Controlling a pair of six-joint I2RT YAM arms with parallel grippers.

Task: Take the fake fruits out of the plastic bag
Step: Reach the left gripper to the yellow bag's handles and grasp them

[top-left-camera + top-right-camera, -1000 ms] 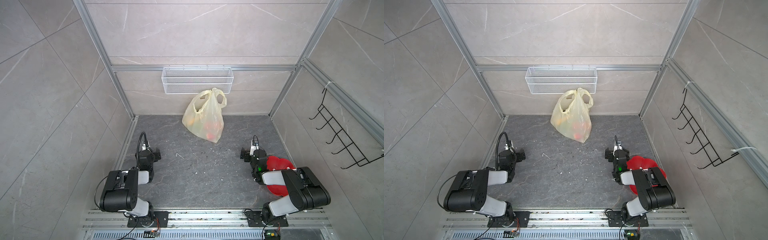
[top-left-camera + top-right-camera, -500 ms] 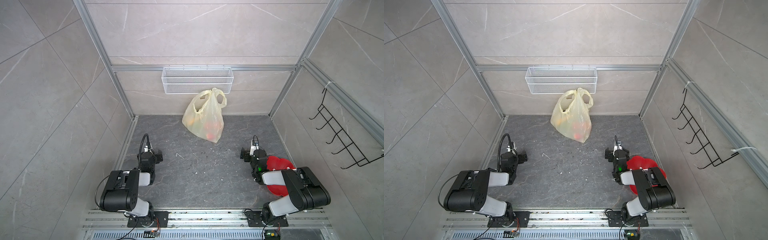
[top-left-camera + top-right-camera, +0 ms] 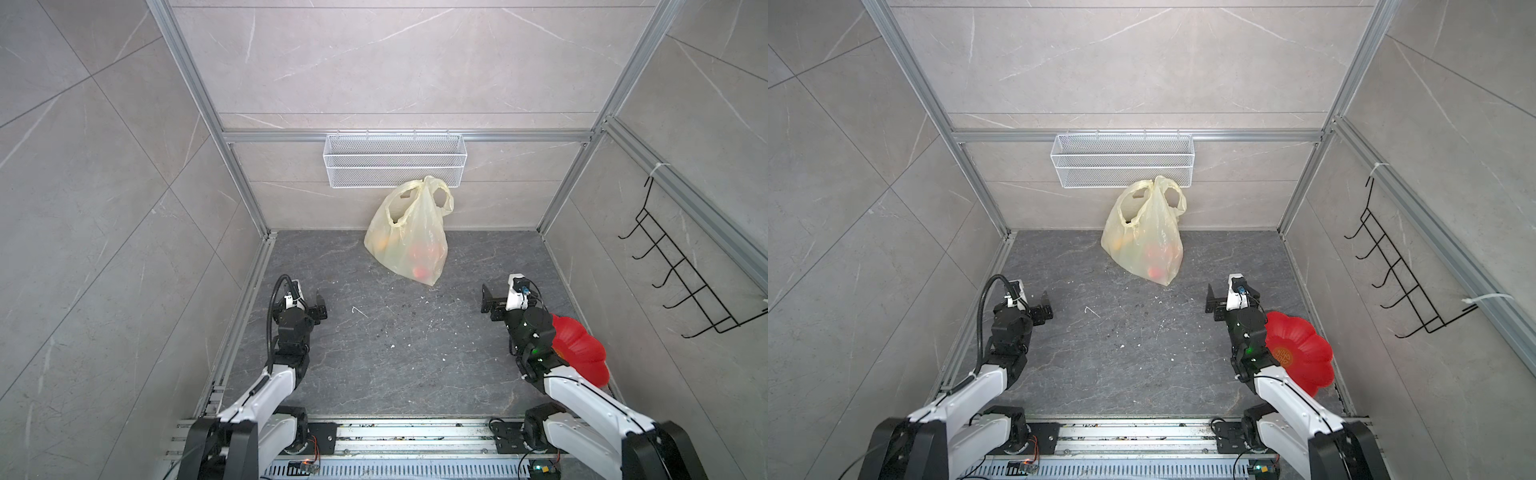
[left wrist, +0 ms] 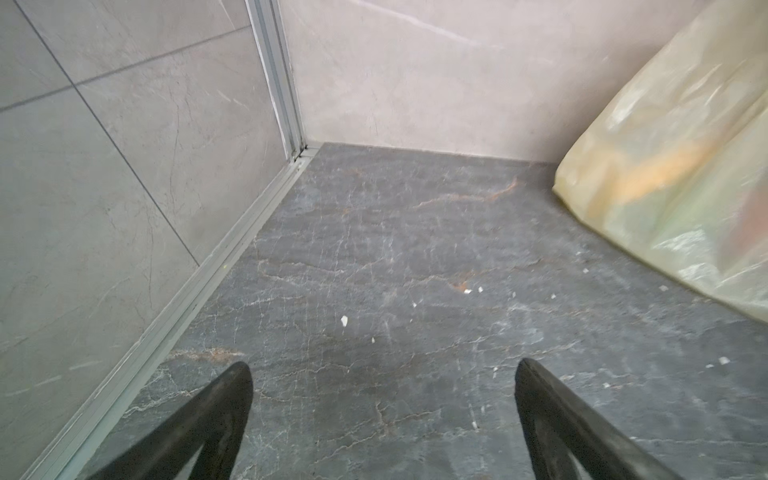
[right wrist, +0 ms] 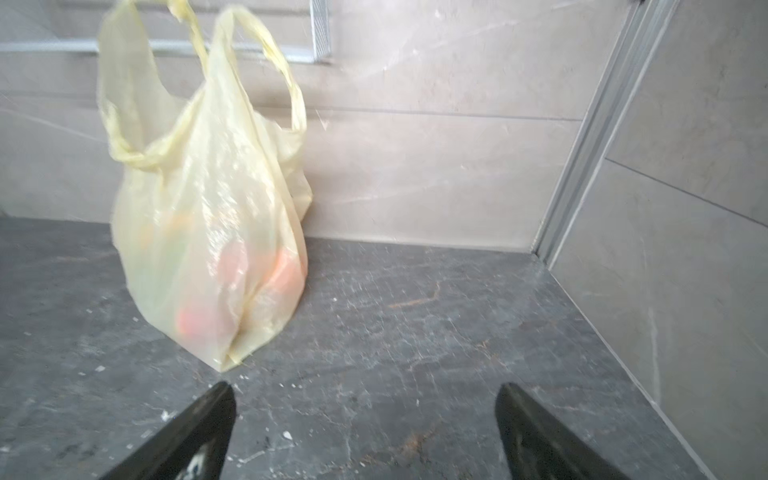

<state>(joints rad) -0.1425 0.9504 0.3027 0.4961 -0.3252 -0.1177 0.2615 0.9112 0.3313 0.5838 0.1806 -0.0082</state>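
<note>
Bag [image 3: 409,232] stands at the floor's [image 3: 395,357] back edge, fruits [image 5: 286,272] inside, so left gripper [image 4: 384,365] and right gripper [image 5: 365,386] (both wide, empty) should each pinch one of the handles [image 5: 291,81] and spread the mouth.

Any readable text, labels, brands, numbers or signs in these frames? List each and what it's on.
No text can be read in any view.
On the red plate, a gold mark at its centre: too small to read.
On the plastic bag: no legible print, only blurred orange and red patches showing through.
</note>
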